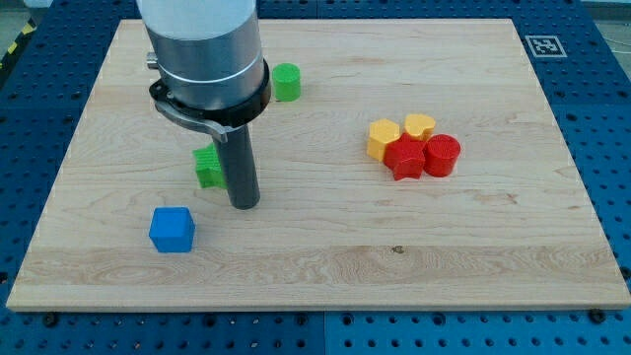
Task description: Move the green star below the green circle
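One rod: the arm ended in a single dark rod with no fingers, so nothing could stand apart, close or clamp; it held nothing.
My tip [244,205]: rested on the wooden board [325,237] in the view's left half, at the lower end of the rod that came down from the grey arm [205,49] at the view's top.
Tip and green star: the tip stood just beside the green star [208,168], to its right and slightly lower in the view; the rod hid the star's right edge, so I could not tell whether they touched.
Green star, heading: its points were too blurred and too covered to say which way it faced, and no long axis could be made out.
Green star, place: left part of the board, below and to the left of the green circle [286,82], well apart from it.
Green circle: near the board's top edge, just right of the grey arm.
Blue cube [173,229]: below and left of the tip, near it but apart.
Right-hand cluster: four blocks packed together, touching, well apart from the tip.
Cluster, top row: orange block [383,138] on the left, yellow heart [419,126] on the right.
Cluster, bottom row: red star [403,158] on the left, red round block [443,154] on the right.
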`<state>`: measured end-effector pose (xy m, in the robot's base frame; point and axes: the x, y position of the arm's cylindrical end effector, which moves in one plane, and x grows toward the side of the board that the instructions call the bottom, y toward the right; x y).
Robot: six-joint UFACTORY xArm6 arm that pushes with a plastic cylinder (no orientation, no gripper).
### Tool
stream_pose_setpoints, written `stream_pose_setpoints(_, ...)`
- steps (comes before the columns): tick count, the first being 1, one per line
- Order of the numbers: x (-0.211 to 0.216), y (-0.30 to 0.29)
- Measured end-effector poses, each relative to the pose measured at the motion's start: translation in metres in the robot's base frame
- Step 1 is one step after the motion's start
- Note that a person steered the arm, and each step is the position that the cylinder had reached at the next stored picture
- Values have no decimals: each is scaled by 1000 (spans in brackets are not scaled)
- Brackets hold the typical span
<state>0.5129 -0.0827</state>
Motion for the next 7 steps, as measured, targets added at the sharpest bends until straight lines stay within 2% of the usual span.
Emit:
stream_pose_setpoints(1, 0, -2)
stream_pose_setpoints(3, 0, -55)
stream_pose_setpoints(4, -4, -55)
stream_pose_setpoints(5, -33, -55)
stream_pose_setpoints(7, -56, -38)
